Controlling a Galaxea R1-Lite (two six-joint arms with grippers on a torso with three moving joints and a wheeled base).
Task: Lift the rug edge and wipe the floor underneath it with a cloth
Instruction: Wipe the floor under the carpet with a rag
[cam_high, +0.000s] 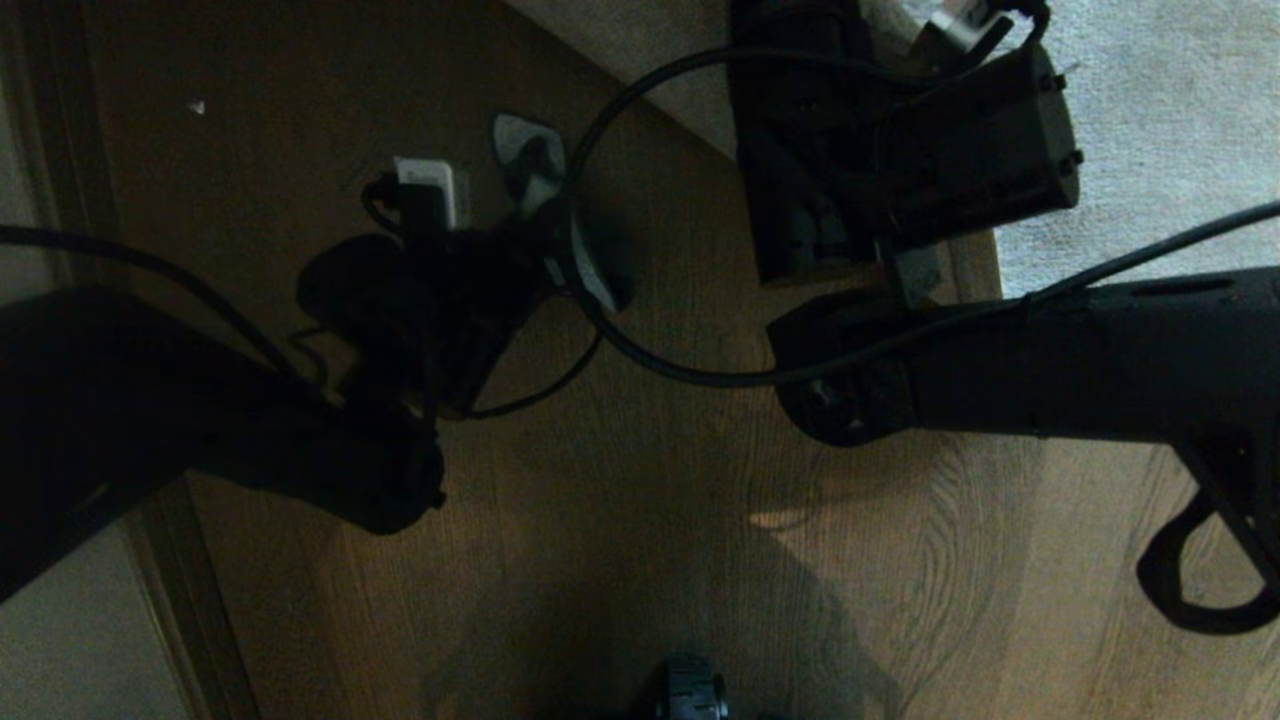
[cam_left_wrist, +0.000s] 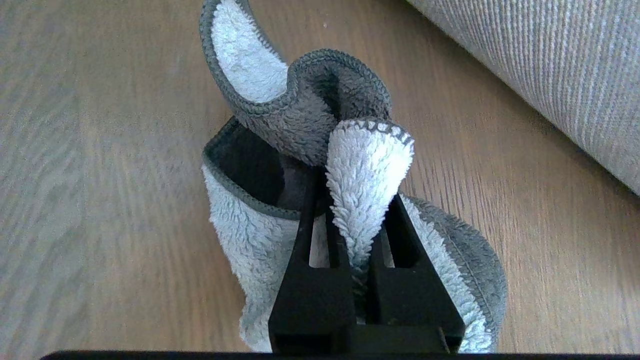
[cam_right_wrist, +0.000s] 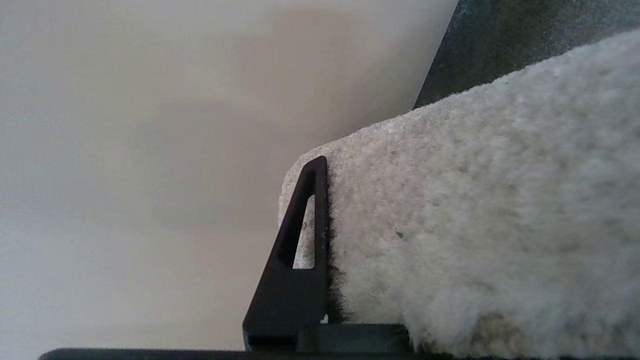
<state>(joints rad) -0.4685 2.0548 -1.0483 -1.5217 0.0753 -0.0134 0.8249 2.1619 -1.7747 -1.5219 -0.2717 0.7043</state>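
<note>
Your left gripper (cam_left_wrist: 361, 240) is clenched on the cloth (cam_left_wrist: 300, 125), a fluffy towel, pale on one face and darker grey on the other, with a stitched grey hem. One pale fold stands pinched upright between the two black fingers (cam_left_wrist: 312, 235), and the remainder bunches in loops ahead of the fingers and hangs to either side of them, down to the floor (cam_left_wrist: 100, 175). In the left wrist view the cloth's long axis runs straight out from the jaws, away from the wrist, its farthest loop curling up past the fingertips. In the head view the cloth (cam_high: 530, 165) shows just beyond the dark left gripper (cam_high: 480, 260), over brown wood-grain planks.

The rug edge (cam_left_wrist: 525, 75) lies close beside the cloth without touching it; its border runs as a straight diagonal line across the planks, and you see the same diagonal in the head view, where the rug edge (cam_high: 650, 70) slants down towards the right arm.

Your right gripper (cam_right_wrist: 350, 240) is grasping the rug edge (cam_right_wrist: 475, 225): one black finger (cam_right_wrist: 300, 270) presses flat against the pile, and the other finger is hidden behind the rug. The held portion is raised and tilted, with the corner pointing away from the wrist.
</note>
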